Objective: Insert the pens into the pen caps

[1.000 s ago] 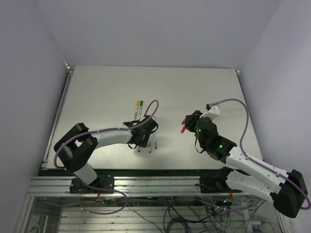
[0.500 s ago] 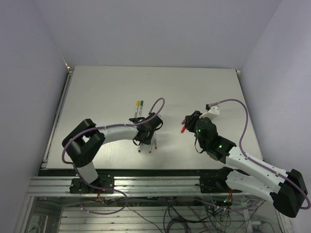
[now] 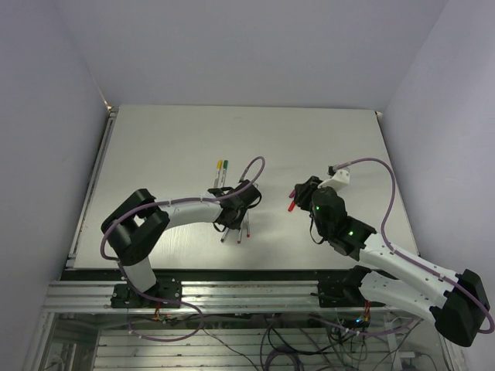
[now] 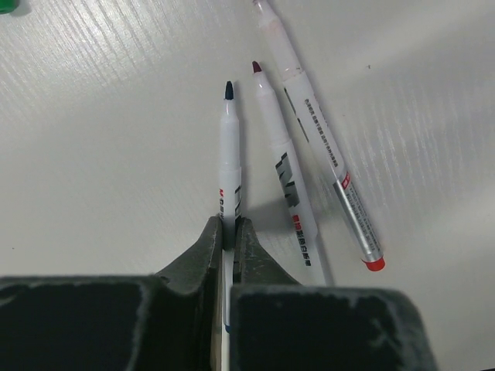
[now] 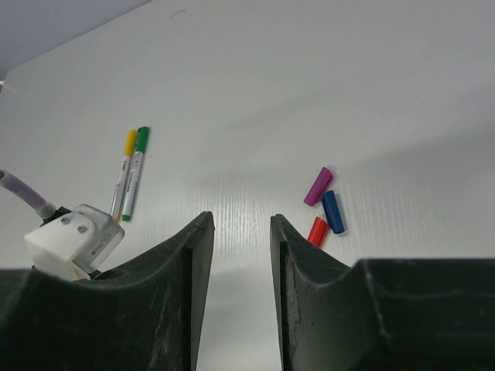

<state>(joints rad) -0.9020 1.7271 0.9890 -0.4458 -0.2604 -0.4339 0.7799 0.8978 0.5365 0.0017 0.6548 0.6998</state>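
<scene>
Three uncapped pens lie side by side on the white table (image 3: 170, 147). In the left wrist view my left gripper (image 4: 229, 224) is shut on the barrel of the blue-tipped pen (image 4: 229, 147), which rests on the table. Beside it lie a pen with a dark purple-red tip (image 4: 272, 131) and a pen with a red end (image 4: 325, 147). From above, the left gripper (image 3: 230, 219) is over these pens. My right gripper (image 5: 238, 224) is open and holds nothing. Ahead of its right finger lie the purple cap (image 5: 318, 186), blue cap (image 5: 333, 212) and red cap (image 5: 317, 231).
A yellow-capped pen (image 5: 124, 174) and a green-capped pen (image 5: 136, 171) lie together farther back, seen from above as the yellow and green pair (image 3: 222, 171). The right arm's purple cable (image 3: 387, 185) loops over the table's right side. Walls close in the table on three sides.
My left gripper has shut on the blue-tipped pen after its arm shifted slightly to the right. The right arm and the caps have not moved.
</scene>
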